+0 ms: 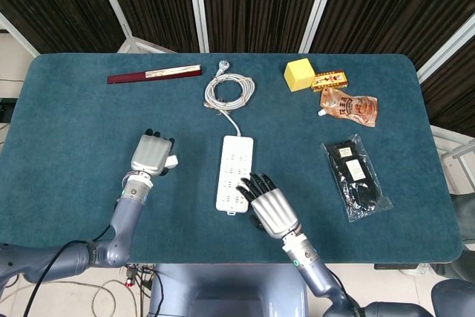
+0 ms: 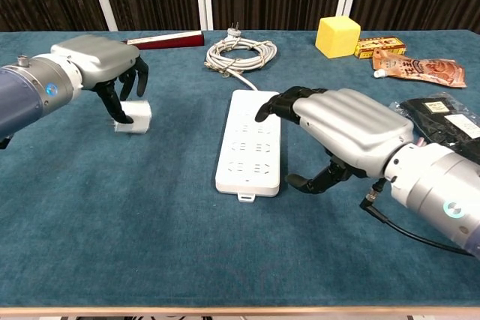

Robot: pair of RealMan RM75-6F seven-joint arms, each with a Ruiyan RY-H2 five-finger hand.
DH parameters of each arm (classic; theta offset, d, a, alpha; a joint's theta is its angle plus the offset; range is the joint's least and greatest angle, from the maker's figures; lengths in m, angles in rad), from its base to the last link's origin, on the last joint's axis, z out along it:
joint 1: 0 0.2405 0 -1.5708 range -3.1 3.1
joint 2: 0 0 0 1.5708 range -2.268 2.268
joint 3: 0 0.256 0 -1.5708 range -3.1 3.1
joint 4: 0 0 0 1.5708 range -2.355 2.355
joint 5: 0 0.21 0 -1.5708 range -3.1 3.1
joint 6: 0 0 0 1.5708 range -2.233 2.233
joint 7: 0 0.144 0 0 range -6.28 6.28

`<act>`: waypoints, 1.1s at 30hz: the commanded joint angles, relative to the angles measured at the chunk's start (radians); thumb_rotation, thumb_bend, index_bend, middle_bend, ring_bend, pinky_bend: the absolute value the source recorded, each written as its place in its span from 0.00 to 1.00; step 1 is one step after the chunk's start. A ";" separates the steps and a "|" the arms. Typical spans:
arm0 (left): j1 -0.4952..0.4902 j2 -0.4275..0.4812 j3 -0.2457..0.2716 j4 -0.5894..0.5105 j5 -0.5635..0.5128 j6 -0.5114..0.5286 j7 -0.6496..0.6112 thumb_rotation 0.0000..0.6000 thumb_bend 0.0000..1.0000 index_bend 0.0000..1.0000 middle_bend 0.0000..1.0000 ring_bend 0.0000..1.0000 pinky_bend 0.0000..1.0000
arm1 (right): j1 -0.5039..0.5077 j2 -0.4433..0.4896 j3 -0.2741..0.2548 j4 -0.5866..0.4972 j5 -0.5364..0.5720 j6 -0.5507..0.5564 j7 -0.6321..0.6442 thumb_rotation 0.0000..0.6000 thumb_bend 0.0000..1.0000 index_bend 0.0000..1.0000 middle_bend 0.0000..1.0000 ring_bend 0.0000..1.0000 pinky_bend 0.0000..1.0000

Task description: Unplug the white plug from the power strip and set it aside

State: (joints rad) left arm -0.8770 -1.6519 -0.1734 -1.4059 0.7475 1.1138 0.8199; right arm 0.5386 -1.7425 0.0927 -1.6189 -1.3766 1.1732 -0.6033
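We see the small white cube-shaped plug point(image 2: 133, 117) out of its socket, low over or on the teal cloth-covered table point(image 1: 74, 124) at about 9 o'clock from the long white plastic power strip point(image 1: 235, 172) and well apart from it; whether it touches the cloth we cannot tell. It looks tilted, and its prongs are not visible, so we cannot say which way it points. The silver left hand point(image 2: 101, 65) arches over it with dark fingers point(image 2: 112, 103) spreading open to let it go. The power strip lies flat with its long axis running 12 to 6 o'clock, its white cord leaving the far end toward the coiled white cable point(image 1: 229, 91) at 12 o'clock. The silver right hand point(image 2: 345, 136) sits beside the strip's right edge at about 4 o'clock, its dark fingertips point(image 2: 271, 106) stretched over the strip's sockets, grasping nothing. Farther out we note a dark red flat bar point(image 1: 154, 74) at 11 o'clock, a yellow foam cube point(image 1: 299, 74) and an orange snack pouch point(image 1: 349, 105) at 1 o'clock, and a clear bag of black items point(image 1: 357, 176) at 3 o'clock.
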 commanded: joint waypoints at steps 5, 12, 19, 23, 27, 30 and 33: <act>0.028 0.021 -0.020 -0.027 0.028 0.032 -0.062 1.00 0.03 0.13 0.18 0.11 0.13 | -0.002 0.021 0.011 -0.010 0.003 0.011 -0.006 1.00 0.39 0.22 0.18 0.10 0.16; 0.107 0.102 -0.013 -0.135 0.101 0.084 -0.188 1.00 0.03 0.12 0.16 0.11 0.13 | -0.025 0.104 0.033 -0.024 -0.002 0.052 0.036 1.00 0.39 0.04 0.12 0.08 0.13; 0.252 0.211 0.057 -0.269 0.266 0.202 -0.371 1.00 0.02 0.12 0.14 0.09 0.12 | -0.097 0.236 0.044 -0.045 -0.028 0.155 0.151 1.00 0.39 0.00 0.02 0.00 0.08; 0.341 0.260 0.129 -0.304 0.381 0.289 -0.438 1.00 0.02 0.11 0.13 0.08 0.12 | -0.152 0.306 0.022 -0.047 -0.047 0.214 0.202 1.00 0.39 0.00 0.00 0.00 0.05; 0.440 0.282 0.214 -0.305 0.499 0.394 -0.479 1.00 0.01 0.07 0.10 0.06 0.09 | -0.221 0.349 -0.020 -0.026 -0.060 0.273 0.256 1.00 0.39 0.00 0.00 0.00 0.02; 0.500 0.298 0.263 -0.305 0.560 0.452 -0.492 1.00 0.01 0.04 0.08 0.03 0.07 | -0.270 0.370 -0.054 -0.003 -0.076 0.312 0.310 1.00 0.39 0.00 0.00 0.00 0.01; 0.562 0.306 0.301 -0.302 0.609 0.510 -0.504 1.00 0.00 0.02 0.06 0.01 0.05 | -0.313 0.378 -0.079 0.042 -0.098 0.353 0.354 1.00 0.39 0.00 0.00 0.00 0.01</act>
State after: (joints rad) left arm -0.3542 -1.3591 0.1023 -1.7067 1.3268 1.5864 0.3320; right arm 0.2539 -1.3764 0.0343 -1.6047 -1.4580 1.5011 -0.2735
